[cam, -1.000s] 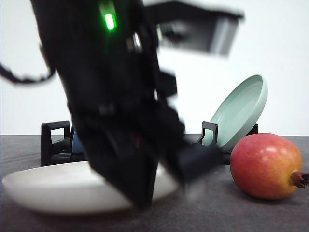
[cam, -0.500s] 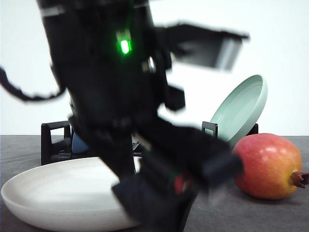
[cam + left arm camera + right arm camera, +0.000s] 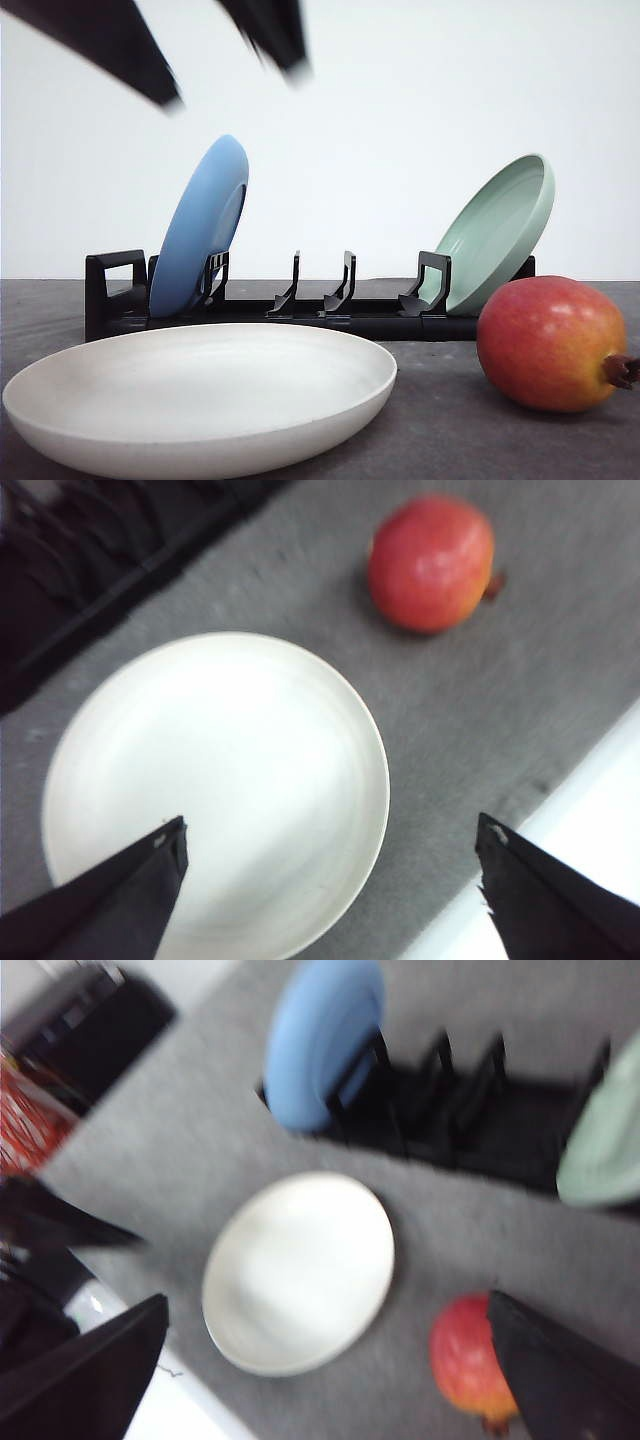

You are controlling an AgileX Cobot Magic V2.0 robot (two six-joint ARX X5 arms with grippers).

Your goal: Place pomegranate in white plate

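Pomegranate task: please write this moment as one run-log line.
pomegranate: on table, right of white plate | plate: empty | left gripper: open, above plate, holding nothing | right gripper: open, holding nothing

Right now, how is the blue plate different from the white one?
The blue plate stands nearly upright on its edge in the black rack, while the white plate lies flat on the grey table. The white plate sits nearer the camera, in front of the rack, and looks wider. Both are round, shallow and empty.

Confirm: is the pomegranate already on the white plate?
No, the pomegranate sits on the grey table to the right of the white plate, which holds nothing.
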